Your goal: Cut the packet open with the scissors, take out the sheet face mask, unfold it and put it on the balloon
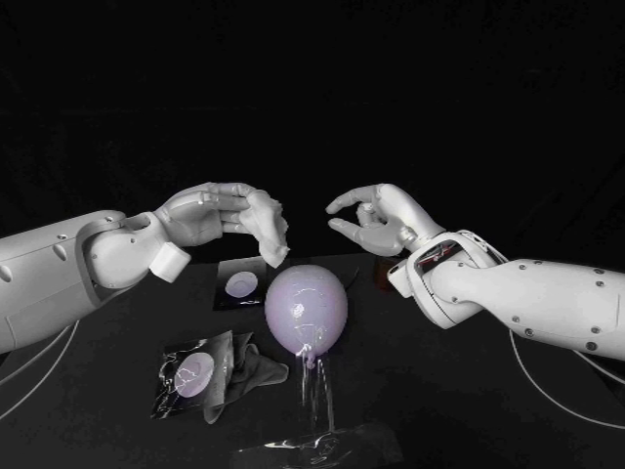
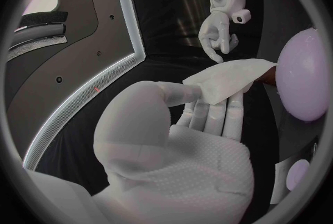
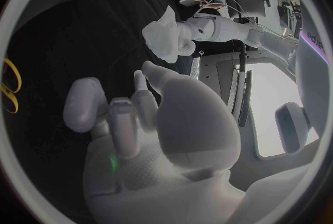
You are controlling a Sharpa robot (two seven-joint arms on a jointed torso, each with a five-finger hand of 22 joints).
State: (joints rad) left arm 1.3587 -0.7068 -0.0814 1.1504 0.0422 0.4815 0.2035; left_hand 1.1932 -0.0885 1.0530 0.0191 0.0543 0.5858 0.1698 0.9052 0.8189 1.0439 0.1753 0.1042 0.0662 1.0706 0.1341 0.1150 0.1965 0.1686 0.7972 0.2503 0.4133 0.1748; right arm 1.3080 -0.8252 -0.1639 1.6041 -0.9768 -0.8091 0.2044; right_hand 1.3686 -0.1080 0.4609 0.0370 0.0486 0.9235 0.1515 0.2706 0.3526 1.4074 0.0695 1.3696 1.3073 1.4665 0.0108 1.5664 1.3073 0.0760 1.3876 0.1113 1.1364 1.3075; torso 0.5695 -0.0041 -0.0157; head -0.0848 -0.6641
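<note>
Just above the lilac oval balloon (image 1: pixel 307 308), the left hand (image 1: pixel 222 215) pinches a crumpled white sheet mask (image 1: pixel 273 256) (right hand (image 1: pixel 376 217) opposite: half-curled, empty).

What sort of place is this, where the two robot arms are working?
Probably a robotics lab or test bench: a black table against a dark backdrop, a balloon propped on a clear stand, and the left hand holding a white sheet face mask near it.

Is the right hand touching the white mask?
Apart: the head view shows dark space between the right hand and the mask the left hand holds.
</note>
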